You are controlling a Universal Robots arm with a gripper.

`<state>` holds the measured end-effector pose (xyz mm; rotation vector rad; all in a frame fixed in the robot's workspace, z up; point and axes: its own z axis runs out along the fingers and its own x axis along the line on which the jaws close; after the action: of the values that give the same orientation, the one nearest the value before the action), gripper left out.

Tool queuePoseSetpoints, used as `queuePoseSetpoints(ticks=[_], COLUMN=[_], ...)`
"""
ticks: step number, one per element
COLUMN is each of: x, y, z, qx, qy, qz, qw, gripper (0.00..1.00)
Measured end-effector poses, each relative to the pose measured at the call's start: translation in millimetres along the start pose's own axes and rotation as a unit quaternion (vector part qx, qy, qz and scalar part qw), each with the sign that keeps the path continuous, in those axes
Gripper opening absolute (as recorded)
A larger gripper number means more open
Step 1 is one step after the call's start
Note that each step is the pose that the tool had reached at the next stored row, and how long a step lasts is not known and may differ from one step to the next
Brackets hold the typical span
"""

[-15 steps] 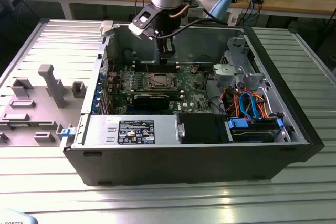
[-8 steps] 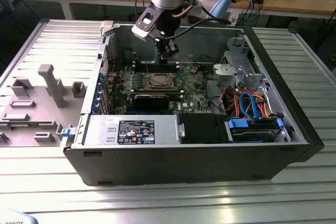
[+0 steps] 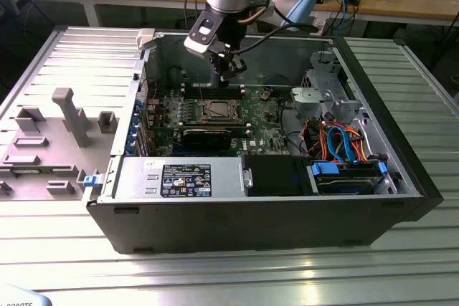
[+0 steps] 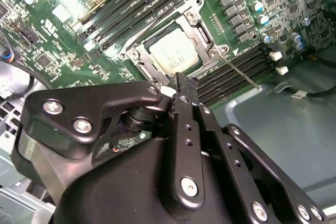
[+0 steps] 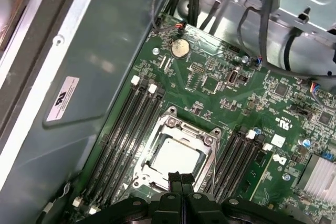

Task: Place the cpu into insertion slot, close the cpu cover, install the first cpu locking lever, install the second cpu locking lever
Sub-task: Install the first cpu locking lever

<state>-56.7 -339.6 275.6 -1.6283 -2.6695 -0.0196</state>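
The cpu (image 4: 176,51) (image 5: 173,156), a dull silver square, lies in the insertion slot (image 3: 215,111) on the green board. The cpu cover (image 4: 202,24) (image 5: 181,129), a silvery frame, lies flat around the chip. A thin metal locking lever (image 4: 241,72) sticks out sideways from one corner of the socket, over the memory slots. My gripper (image 3: 228,73) (image 4: 184,83) (image 5: 178,179) hovers above the socket's edge, fingers pressed together and holding nothing.
Black memory slots (image 5: 126,129) flank the socket on both sides. A black graphics card (image 3: 208,136) lies in front of it, with the power supply (image 3: 179,177) nearer still. A metal drive cage (image 3: 326,94) and coloured cables (image 3: 337,141) occupy the exterior view's right. The case walls (image 3: 251,220) enclose everything.
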Motion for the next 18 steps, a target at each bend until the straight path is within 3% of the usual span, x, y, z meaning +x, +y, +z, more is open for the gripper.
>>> queuePoseSetpoints(ticks=[7,9,12,14,18], x=[0.2,0.3,0.3,0.4,0.4], y=[-0.4,-0.6,-0.7,-0.8,-0.8], z=[0.0,0.0,0.0,0.0,0.0], qx=[0.0008,0.0012,0.0019,0.002,0.002], qy=[0.0001,0.0002,0.0003,0.0003,0.0003], qz=[-0.043,-0.063,-0.1,-0.106,-0.108], qw=[0.99906,0.99803,0.99494,0.99437,0.9942], gripper=[0.11,0.11,0.11,0.11,0.11])
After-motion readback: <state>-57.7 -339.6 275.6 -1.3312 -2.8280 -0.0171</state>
